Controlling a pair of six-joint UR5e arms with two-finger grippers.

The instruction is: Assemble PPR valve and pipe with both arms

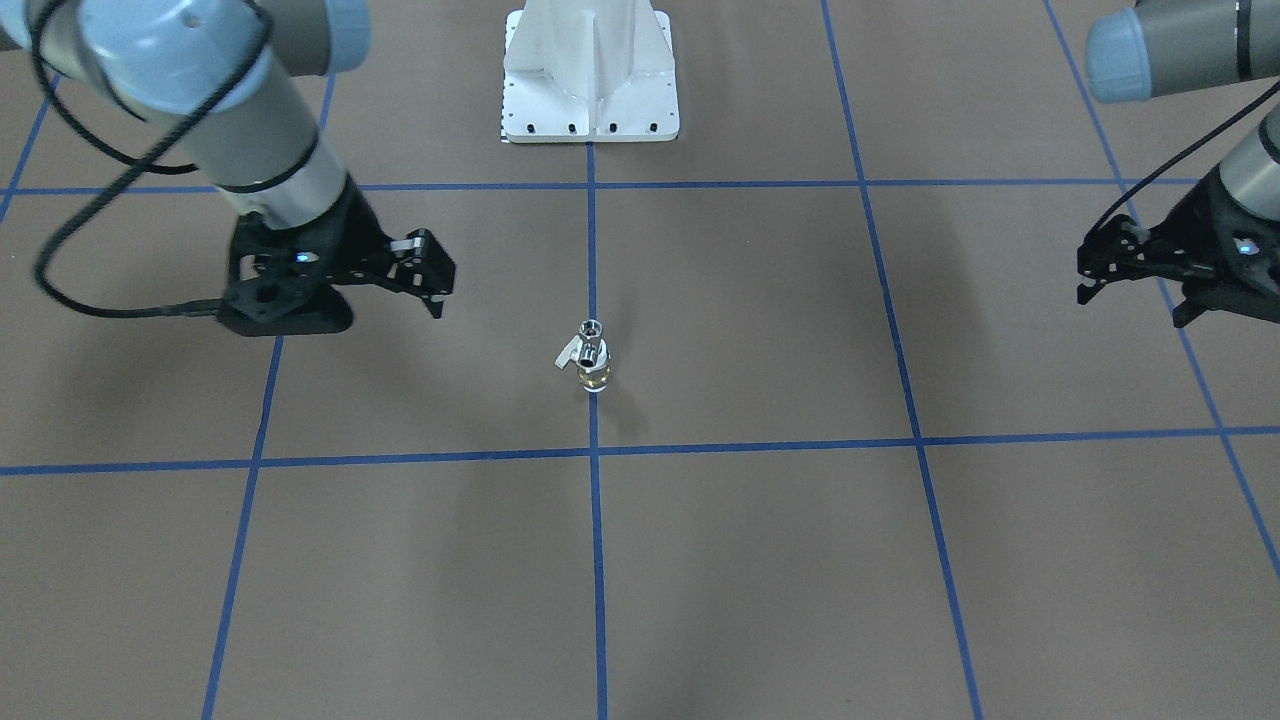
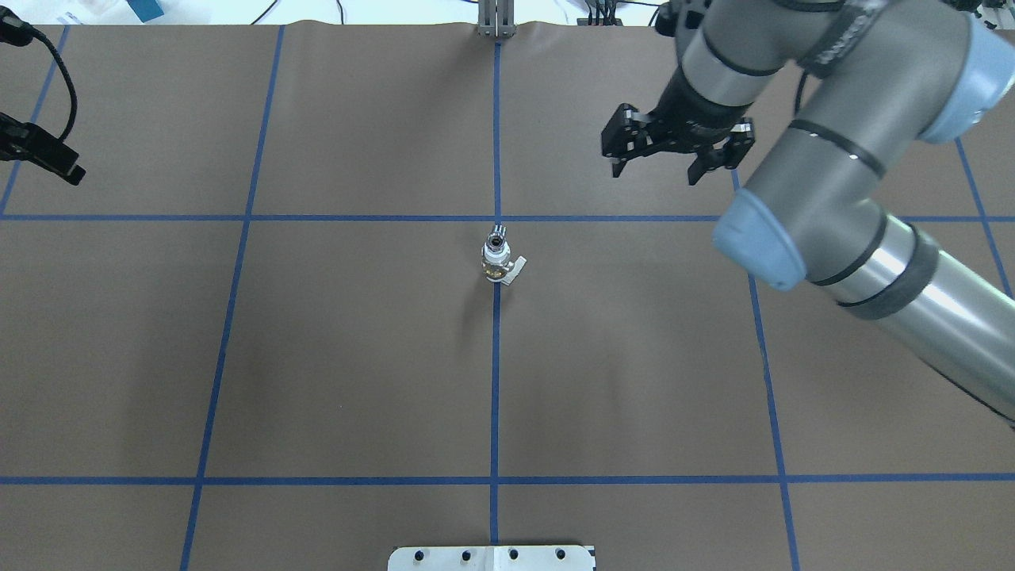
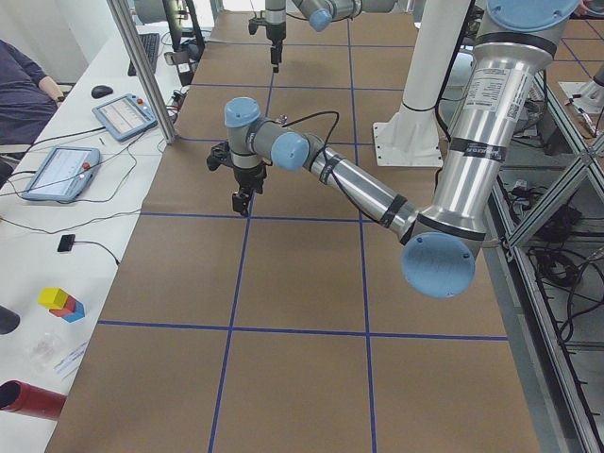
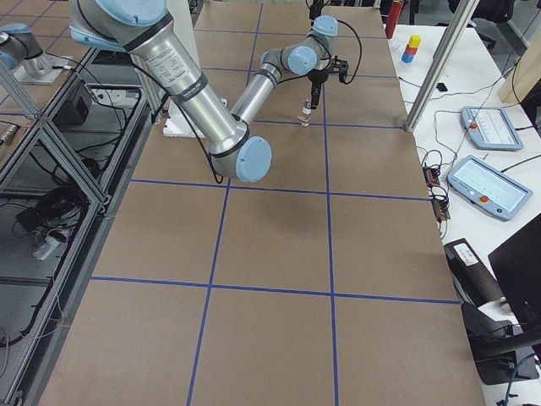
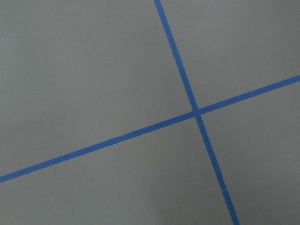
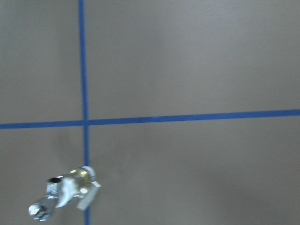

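- Black right gripper [image 2: 656, 173]: jaws spread, holding nothing.
- Black left gripper [image 1: 1132, 305]: jaws spread, holding nothing.
- Brass PPR valve [image 2: 497, 268]: upright on the table [image 2: 317, 357], between both grippers, well apart from each.
- Chrome pipe [image 2: 496, 235]: seated on top of the valve.

1. Right arm [image 2: 833, 159]: enters from the right side of the scene and folds at a blue-capped elbow. Its forearm reaches toward the far side.
2. Right gripper [image 2: 655, 171]: black, pointing downward and held in the air right of centre. Both fingers are spread wide with nothing between them.
3. Left arm [image 3: 359, 189]: folded sharply at the elbow, with its wrist bent downward.
4. Left gripper [image 1: 1135, 298]: black, at the far left, tips pointing down. The jaws stand apart and hold nothing.
5. The two grippers are well apart from each other.
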